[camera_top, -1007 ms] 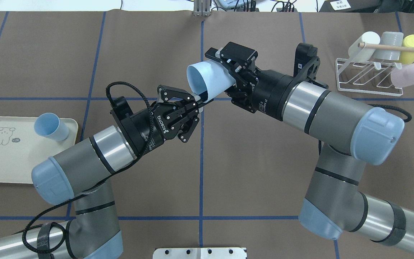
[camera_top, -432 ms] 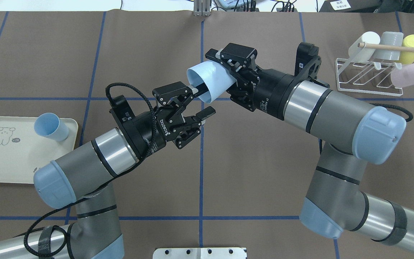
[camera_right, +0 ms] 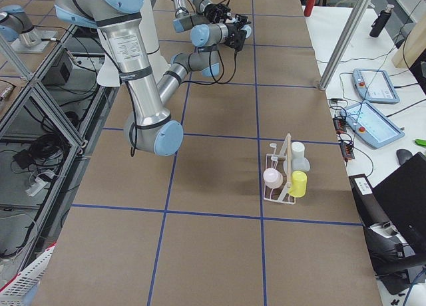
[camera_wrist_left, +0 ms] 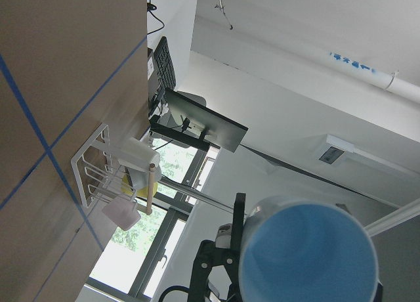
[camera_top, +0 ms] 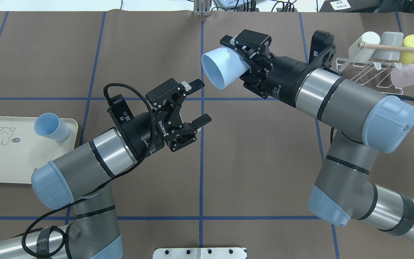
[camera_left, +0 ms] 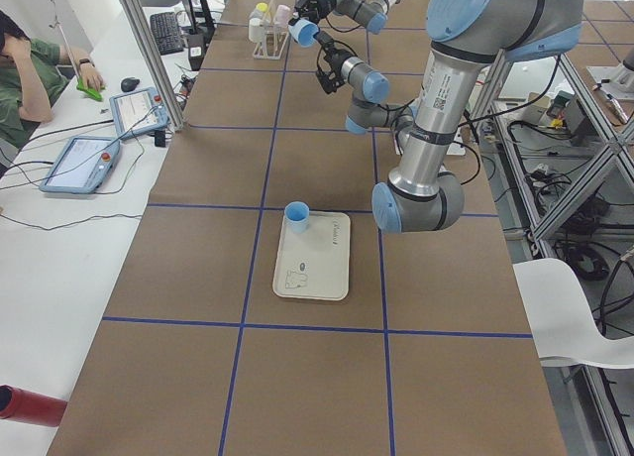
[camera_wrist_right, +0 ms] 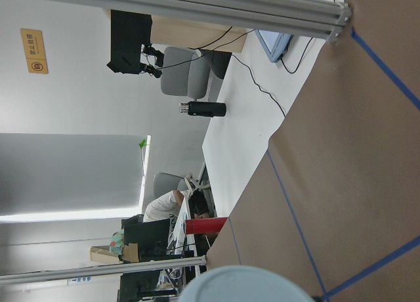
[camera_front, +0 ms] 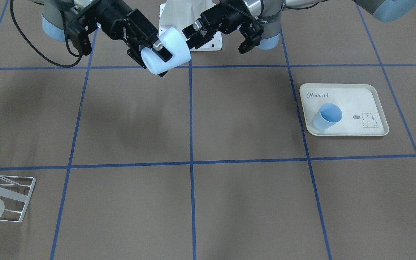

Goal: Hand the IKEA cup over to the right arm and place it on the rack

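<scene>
Overhead exterior: cup (camera_top: 223, 68) btwn right fingers (camera_top: 229, 40), clear of left fingers (camera_top: 195, 85).

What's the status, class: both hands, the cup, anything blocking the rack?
Left hand open, apart from cup. Right hand shut on cup, held sideways above table. Rack already carries four other cups.

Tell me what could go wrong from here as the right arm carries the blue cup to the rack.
The right gripper pinches the blue cup only near its base, sideways, so it might slip or twist in transit. The rack is already crowded, so the arrival could knock the pink cup. The open left gripper sits close and might get clipped.
</scene>
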Controlling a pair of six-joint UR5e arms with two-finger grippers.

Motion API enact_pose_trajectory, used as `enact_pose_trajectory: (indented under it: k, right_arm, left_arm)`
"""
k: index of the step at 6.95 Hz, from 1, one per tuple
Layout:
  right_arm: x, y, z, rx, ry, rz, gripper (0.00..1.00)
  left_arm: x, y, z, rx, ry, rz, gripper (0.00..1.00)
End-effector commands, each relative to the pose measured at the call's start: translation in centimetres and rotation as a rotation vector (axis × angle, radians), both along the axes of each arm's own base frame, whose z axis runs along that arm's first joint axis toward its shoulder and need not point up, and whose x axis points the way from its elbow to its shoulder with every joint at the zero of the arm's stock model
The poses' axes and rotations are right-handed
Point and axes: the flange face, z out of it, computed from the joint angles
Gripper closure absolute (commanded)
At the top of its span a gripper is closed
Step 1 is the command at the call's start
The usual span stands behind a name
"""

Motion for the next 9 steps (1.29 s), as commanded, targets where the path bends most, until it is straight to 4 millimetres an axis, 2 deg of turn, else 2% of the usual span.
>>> enact_pose_trajectory:
  k: [1, 3, 4, 5, 6, 8, 9]
  right_arm:
    - [5.1, -3.2, 5.9, 0.041, 0.220, 0.152, 1.00]
    - [9.4, -4.1, 13.3, 0.062, 0.499, 0.297, 1.00]
    - [10.7, -4.1, 16.0, 0.085, 0.647, 0.374, 1.00]
    - [11.7, -4.0, 18.4, 0.061, 0.760, 0.427, 1.00]
    - [12.8, -4.2, 20.4, 0.036, 0.919, 0.495, 1.00]
    - [15.8, -2.4, 25.8, 0.053, 1.219, 0.525, 1.00]
    - [16.8, -1.7, 28.0, 0.069, 1.341, 0.512, 1.00]
  left_arm:
    - [0.4, 0.1, 1.7, 0.081, -0.141, -0.076, 0.00]
    - [1.8, -0.5, 2.5, 0.170, -0.392, -0.162, 0.00]
    - [1.8, -0.5, 4.7, 0.201, -0.490, -0.188, 0.00]
    - [1.7, -0.8, 6.0, 0.219, -0.546, -0.204, 0.00]
    - [2.1, -1.6, 5.9, 0.223, -0.689, -0.217, 0.00]
    - [-1.4, -0.8, 1.6, 0.263, -1.027, -0.208, 0.00]
    - [-3.5, -0.5, 1.3, 0.299, -1.167, -0.196, 0.00]
